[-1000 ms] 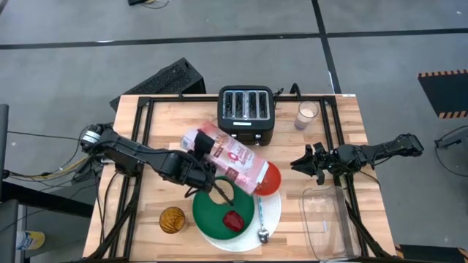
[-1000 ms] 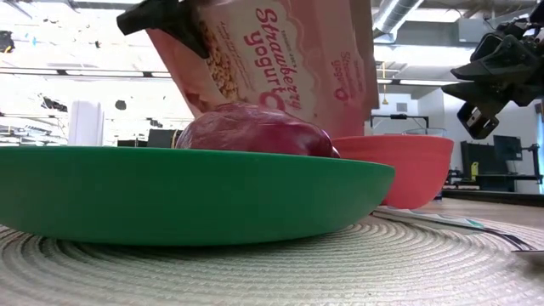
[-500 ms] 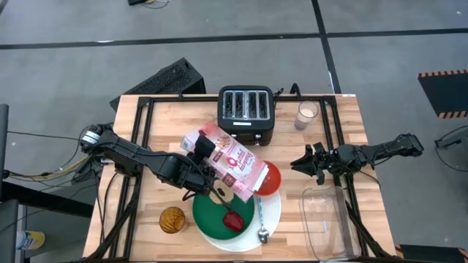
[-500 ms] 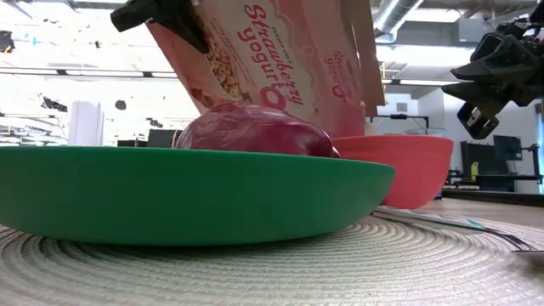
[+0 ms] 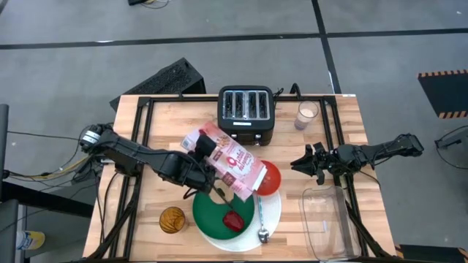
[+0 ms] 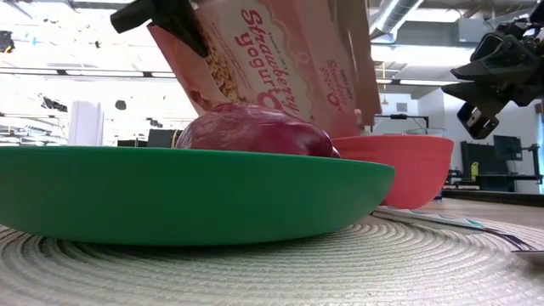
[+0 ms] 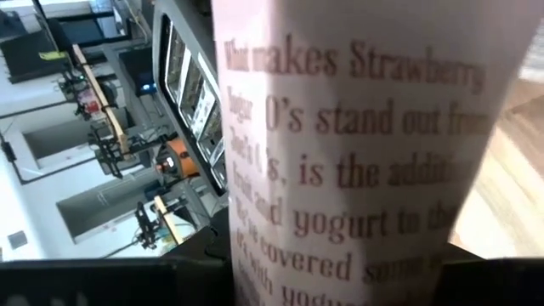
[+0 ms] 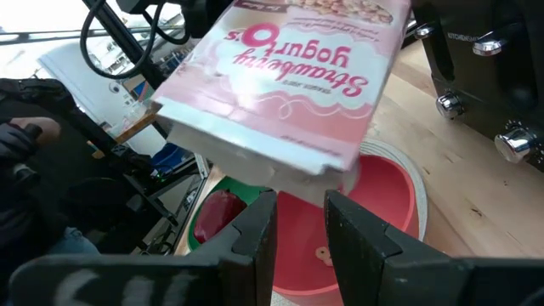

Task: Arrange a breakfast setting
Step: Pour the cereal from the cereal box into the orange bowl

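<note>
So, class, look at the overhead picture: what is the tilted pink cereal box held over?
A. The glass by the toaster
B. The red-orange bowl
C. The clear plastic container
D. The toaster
B: the left claw holds the cereal box tilted, with its open end above the red-orange bowl.

Wooden bench (image 5: 157,117) with black rails, and what sits straight on its top

With the black toaster (image 5: 246,111) at the far edge as landmark: a glass (image 5: 307,114) stands just right of it, a red-orange bowl (image 5: 269,177) lies nearer the front of it, a round woven mat (image 5: 272,217) lies further front, an amber glass (image 5: 172,219) front-left, and a clear tray (image 5: 325,219) front-right
</note>
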Controlling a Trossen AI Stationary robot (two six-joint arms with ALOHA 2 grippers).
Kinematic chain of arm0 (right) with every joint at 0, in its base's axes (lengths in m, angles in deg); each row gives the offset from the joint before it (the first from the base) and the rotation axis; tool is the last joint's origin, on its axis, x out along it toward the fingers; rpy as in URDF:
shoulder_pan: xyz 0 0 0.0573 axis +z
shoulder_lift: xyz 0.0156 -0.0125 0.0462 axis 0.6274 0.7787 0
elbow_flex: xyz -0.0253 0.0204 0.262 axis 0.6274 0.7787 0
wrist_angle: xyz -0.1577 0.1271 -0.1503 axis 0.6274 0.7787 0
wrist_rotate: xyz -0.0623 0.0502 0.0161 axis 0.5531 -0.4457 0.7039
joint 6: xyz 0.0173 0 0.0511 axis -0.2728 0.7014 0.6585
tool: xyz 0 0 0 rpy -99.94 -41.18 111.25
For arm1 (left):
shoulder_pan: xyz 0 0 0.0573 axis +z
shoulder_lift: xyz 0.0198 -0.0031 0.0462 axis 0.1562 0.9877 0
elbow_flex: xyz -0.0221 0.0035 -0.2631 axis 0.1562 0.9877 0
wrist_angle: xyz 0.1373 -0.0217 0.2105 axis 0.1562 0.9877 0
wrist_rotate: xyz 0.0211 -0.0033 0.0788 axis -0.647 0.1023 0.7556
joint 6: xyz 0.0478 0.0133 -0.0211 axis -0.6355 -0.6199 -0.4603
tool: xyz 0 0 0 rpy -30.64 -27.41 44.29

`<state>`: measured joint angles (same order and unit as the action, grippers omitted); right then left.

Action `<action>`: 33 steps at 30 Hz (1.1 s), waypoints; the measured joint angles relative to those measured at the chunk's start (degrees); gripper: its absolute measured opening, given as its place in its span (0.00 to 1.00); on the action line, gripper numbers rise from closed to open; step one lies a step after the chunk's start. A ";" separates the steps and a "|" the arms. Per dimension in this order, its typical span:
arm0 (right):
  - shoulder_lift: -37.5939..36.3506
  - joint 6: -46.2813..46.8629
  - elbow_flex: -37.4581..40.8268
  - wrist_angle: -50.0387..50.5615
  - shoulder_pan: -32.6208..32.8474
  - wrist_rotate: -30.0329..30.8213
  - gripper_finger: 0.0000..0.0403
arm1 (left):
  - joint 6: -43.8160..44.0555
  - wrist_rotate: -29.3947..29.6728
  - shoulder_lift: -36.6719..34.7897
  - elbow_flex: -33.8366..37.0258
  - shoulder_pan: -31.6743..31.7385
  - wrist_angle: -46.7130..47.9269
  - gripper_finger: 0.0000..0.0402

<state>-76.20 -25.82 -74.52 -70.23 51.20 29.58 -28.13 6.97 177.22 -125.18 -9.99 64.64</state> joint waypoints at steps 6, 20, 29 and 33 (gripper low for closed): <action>-0.02 0.01 -0.01 0.00 0.00 0.00 0.31 | -3.23 0.69 -0.02 0.02 0.72 0.14 0.34; -0.02 0.00 0.00 0.00 0.00 0.00 0.31 | -8.93 4.08 -0.13 -6.49 1.07 1.52 0.34; -0.01 0.00 -0.01 0.00 -0.01 -0.01 0.31 | -12.05 4.18 2.38 -6.72 1.05 0.60 0.34; -0.01 0.01 0.00 -0.07 -0.01 -0.03 0.31 | -13.24 4.77 3.57 -6.78 1.17 0.60 0.34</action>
<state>-76.22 -25.82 -74.51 -70.29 51.19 29.54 -41.37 11.74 180.79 -131.95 -8.82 65.24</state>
